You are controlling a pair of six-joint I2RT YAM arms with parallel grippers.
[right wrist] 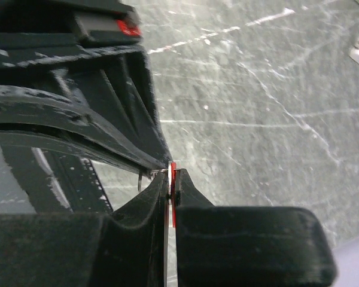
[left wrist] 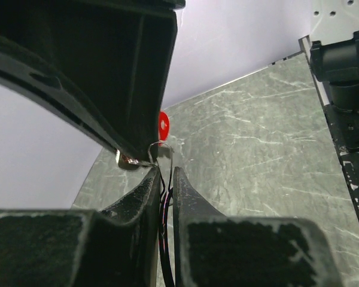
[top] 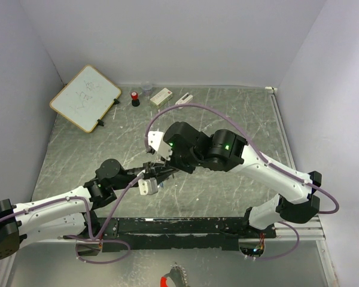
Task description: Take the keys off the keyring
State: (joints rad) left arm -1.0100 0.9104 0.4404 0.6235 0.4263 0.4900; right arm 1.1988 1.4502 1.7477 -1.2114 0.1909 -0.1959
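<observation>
My two grippers meet above the middle of the table. The right gripper point(top: 178, 162) point(right wrist: 170, 174) is shut on the red key point(right wrist: 173, 197), seen edge-on between its fingers. The key's round red head point(left wrist: 163, 125) also shows in the left wrist view, beside the right finger. The left gripper point(top: 151, 176) point(left wrist: 165, 171) is shut on the thin wire of the keyring point(left wrist: 158, 147). A small loop of the ring point(right wrist: 140, 179) hangs at the right gripper's tips. A small metal piece point(left wrist: 128, 160) sits by the ring. The blue key shows just below the grippers in the top view.
At the back of the table stand a whiteboard point(top: 85, 97), a red-capped black cylinder point(top: 134, 98), a clear cup point(top: 146, 87) and two white blocks point(top: 161, 95) point(top: 183, 98). The black base rail point(top: 179, 226) runs along the near edge.
</observation>
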